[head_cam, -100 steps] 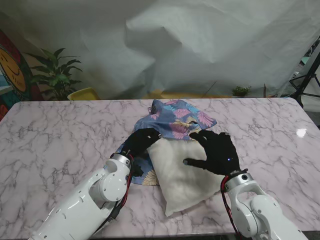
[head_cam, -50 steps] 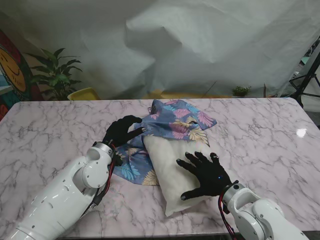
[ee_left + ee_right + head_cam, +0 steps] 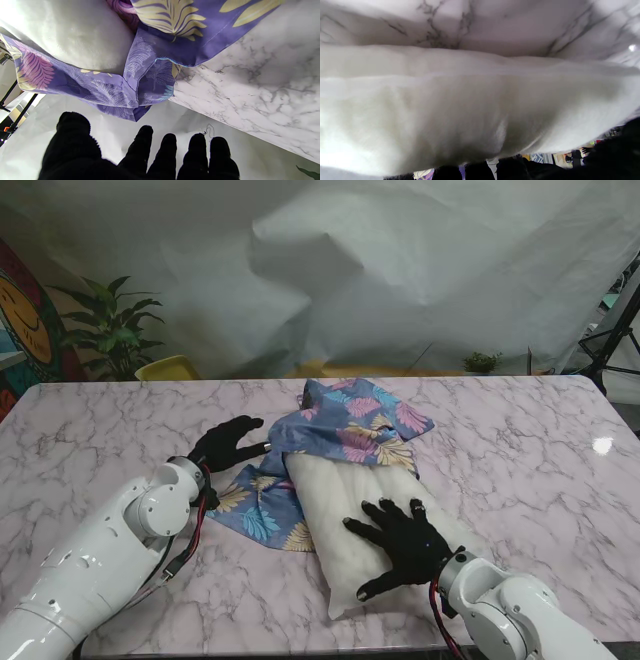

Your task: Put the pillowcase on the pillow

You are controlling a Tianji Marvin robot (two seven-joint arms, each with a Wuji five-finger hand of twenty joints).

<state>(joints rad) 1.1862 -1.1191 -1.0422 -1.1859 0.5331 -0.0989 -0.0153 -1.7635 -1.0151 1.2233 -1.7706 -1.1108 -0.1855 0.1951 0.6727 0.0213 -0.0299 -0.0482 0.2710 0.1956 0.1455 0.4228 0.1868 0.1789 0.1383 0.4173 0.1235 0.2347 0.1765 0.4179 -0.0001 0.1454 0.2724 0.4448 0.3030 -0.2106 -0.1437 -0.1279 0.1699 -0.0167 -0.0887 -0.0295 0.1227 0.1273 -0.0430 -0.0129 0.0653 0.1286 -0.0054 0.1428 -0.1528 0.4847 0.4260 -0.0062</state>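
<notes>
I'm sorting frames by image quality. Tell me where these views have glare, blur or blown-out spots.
Stand view: sharp and evenly lit, with one small glare spot on the table at the far right. Left wrist view: the pillowcase is crisp, but the pillow is blown out toward one corner, and the left hand is a black silhouette. Right wrist view: soft and blurred; the pillow fills most of it.

No readable text, label, brand, number or sign appears in any view; the pillowcase (image 3: pixel 345 425) carries only a leaf print, and the table (image 3: pixel 540 440) shows only marble veining.
</notes>
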